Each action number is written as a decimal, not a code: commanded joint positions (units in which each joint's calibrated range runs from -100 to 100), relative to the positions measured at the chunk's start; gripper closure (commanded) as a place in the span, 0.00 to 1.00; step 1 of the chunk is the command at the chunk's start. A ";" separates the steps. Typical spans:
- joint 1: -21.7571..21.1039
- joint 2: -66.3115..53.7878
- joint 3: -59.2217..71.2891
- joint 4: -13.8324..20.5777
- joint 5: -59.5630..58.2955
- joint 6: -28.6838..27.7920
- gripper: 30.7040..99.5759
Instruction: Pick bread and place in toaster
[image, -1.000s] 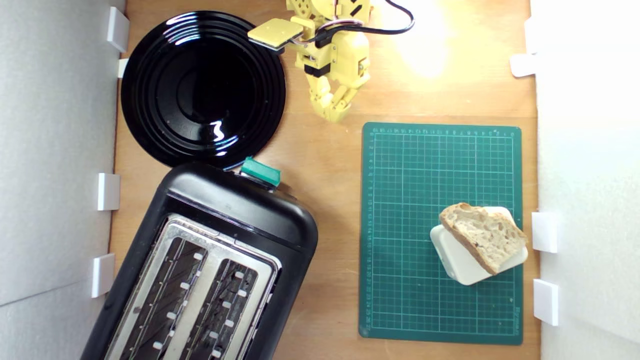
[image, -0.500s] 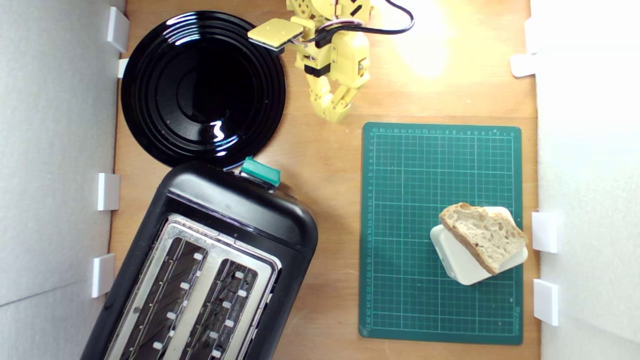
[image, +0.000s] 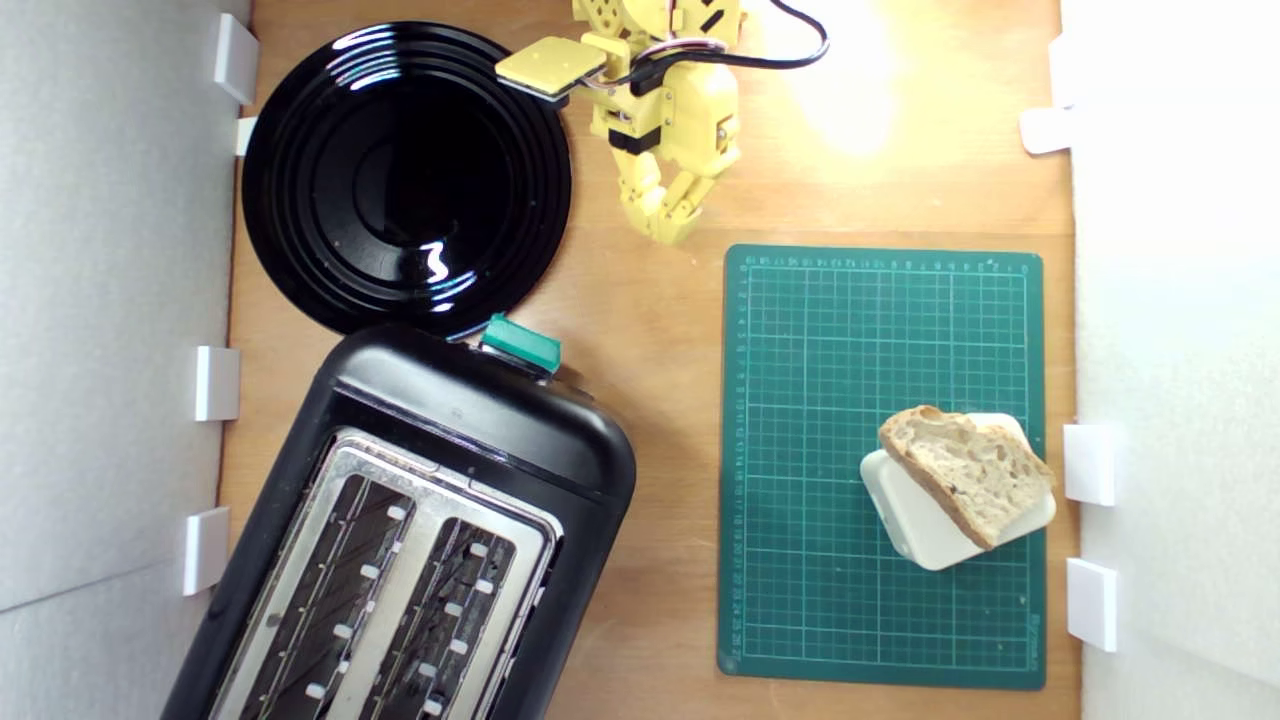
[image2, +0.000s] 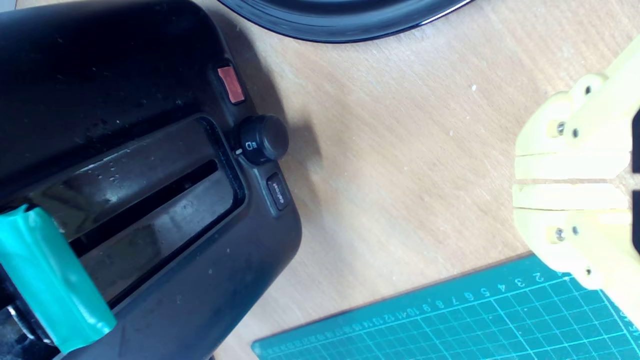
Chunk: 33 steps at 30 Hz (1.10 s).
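Wrist view shows you the yellow plastic gripper (image2: 517, 181) with its two fingers pressed together, holding nothing, above bare wood. Around it, the smooth wooden table (image: 650, 330) has open room between the shiny round black plate (image: 405, 180), the big black toaster (image: 420, 530) with silver top and teal lever (image: 520, 343), and the green gridded mat (image: 880, 330). The holey, brown-crusted bread (image: 965, 470) lies on a cream rounded box (image: 925, 535) near the mat's edge, well apart from the gripper.

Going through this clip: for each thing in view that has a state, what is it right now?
gripper: shut, empty, above bare table between plate and mat.
bread: flat on the cream box, untouched.
toaster: both slots empty.
teal-green lever: position unclear.
black plate: empty.
cutting mat: flat, holding box and bread.
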 joint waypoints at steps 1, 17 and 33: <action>-0.12 -0.69 -0.30 0.24 0.59 -0.07 0.98; 3.42 0.23 -0.75 0.60 0.41 0.24 0.98; 2.70 15.87 -1.66 0.33 -19.81 -0.18 0.99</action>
